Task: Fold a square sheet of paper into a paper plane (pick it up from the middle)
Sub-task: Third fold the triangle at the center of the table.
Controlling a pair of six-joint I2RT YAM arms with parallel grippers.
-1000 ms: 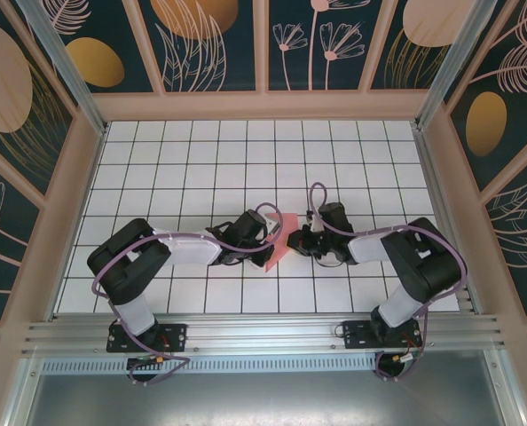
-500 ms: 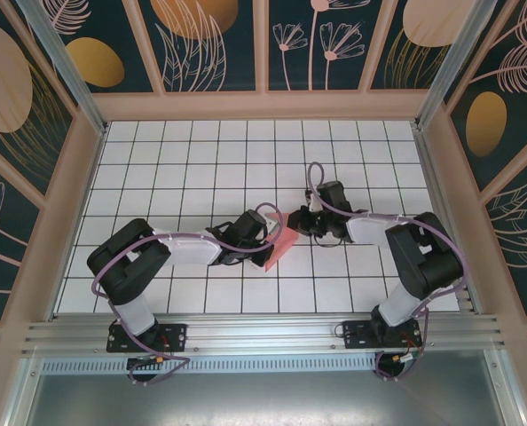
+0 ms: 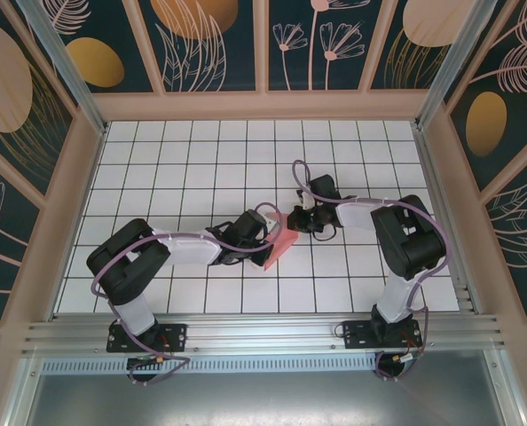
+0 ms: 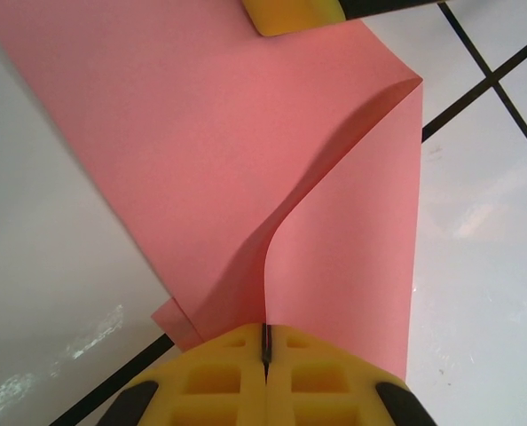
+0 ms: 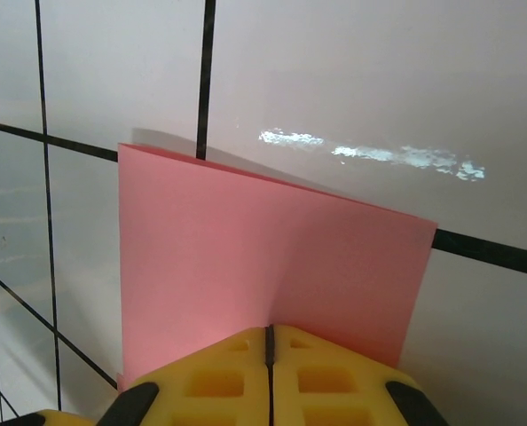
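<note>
Left end effector (image 4: 265, 342): pinches one edge of folded pink paper (image 4: 246, 160), pads pressed together | right end effector (image 5: 269, 337): presses down on top of same sheet, pads together | paper: spans bowed between both, mid white-tiled counter (image 3: 201, 160), slightly toward near edge.

The square sheet of paper (image 4: 201, 151) was logged as plain salmon-pink, unmarked. The table (image 3: 192, 160) was tiled white with black grid lines; the left gripper (image 4: 265, 346) and right gripper (image 5: 269, 342) were seen yellow. The walls (image 3: 219, 44) were patterned dark teal with peach plant motifs.
</note>
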